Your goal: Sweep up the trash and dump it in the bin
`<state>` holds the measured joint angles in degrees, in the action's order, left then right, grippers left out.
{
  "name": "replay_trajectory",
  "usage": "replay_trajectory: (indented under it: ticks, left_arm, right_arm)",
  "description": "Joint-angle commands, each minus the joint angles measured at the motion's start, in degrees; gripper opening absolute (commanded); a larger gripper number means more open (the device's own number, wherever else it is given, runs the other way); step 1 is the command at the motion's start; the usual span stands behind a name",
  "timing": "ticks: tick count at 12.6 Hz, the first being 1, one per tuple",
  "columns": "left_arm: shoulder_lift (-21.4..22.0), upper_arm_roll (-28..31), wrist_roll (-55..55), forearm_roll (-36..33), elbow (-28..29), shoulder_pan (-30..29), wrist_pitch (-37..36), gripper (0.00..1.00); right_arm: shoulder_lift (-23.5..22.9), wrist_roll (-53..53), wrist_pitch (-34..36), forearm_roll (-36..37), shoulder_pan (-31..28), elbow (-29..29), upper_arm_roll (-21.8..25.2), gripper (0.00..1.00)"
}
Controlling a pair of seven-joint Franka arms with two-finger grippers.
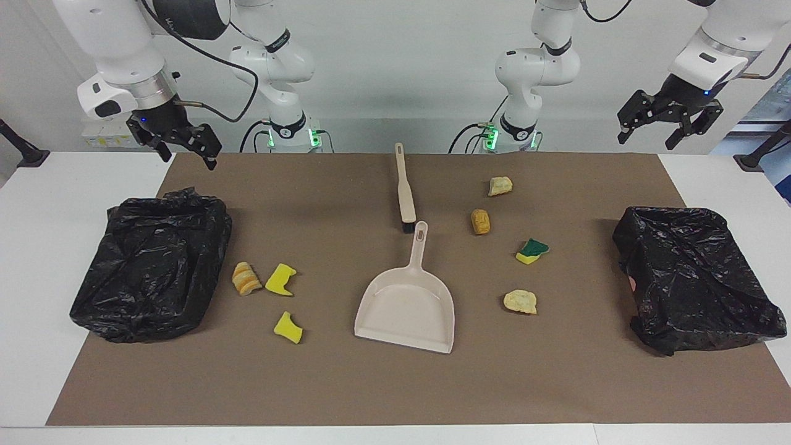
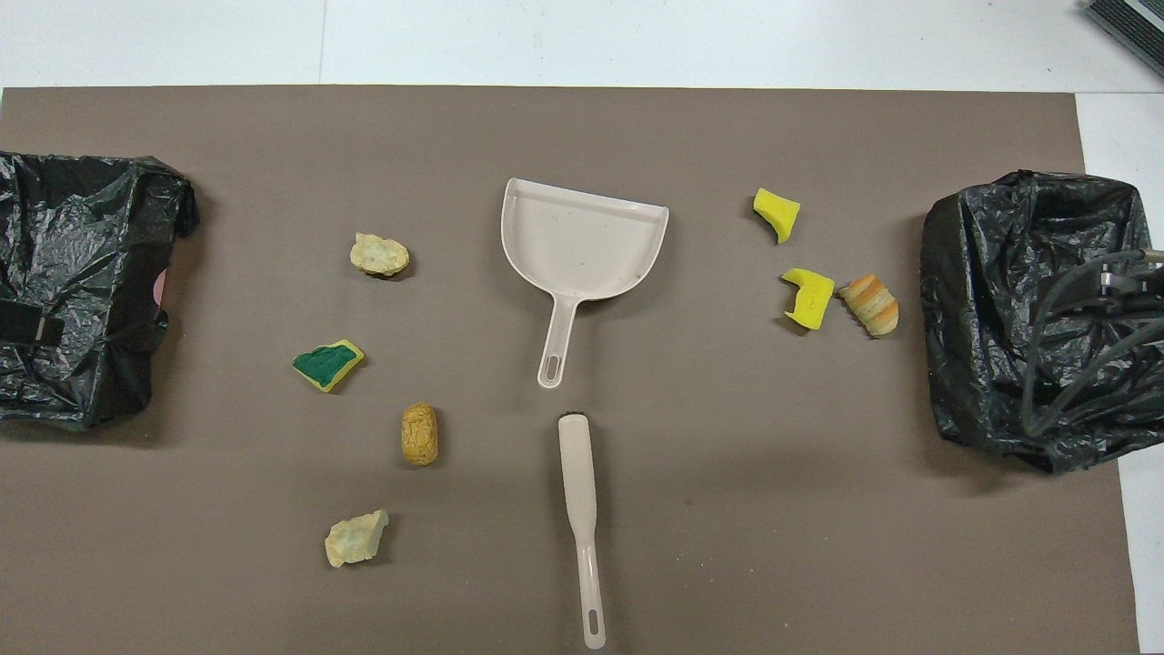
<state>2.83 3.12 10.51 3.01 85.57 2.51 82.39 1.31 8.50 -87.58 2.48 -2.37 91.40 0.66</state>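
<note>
Facing view is giving me both arms raised and waiting at the robots' edge of the table. I am seeing the right gripper hanging with its fingers spread and nothing between them, above the mat's corner over the black bag-lined bin at its end. The left gripper is hanging likewise spread and empty, above the other black bin. The trash is lying loose on the brown mat, well below both grippers. Toward the right gripper's end I am counting a striped bread lump just beside a yellow sponge piece, with another yellow piece near them. Toward the left gripper's end are sitting a pale lump, an orange lump, a green-topped sponge and another pale lump. Between the two groups the beige dustpan is lying flat, with the brush just beside its handle tip.
</note>
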Motion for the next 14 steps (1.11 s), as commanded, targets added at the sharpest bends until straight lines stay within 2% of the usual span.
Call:
replay_trajectory:
  ticks: [1,8,14]
  left_arm:
    - [1.2,-0.2,0.4,-0.6,1.4,0.3,0.5,1.00]
    - [2.8,-3.5,-4.6,-0.6,4.1,3.1,1.1,1.00]
    - [5.1,-4.3,-16.1,-0.5,10.7,13.4,4.3,1.00]
  right_arm:
    - [1.9,-1.6,0.7,-1.2,-0.1,2.1,0.2,1.00]
    - [2.1,-1.5,0.7,-1.1,-0.1,2.5,0.1,1.00]
    - [1.8,-1.3,0.1,-1.1,-0.3,2.0,0.1,1.00]
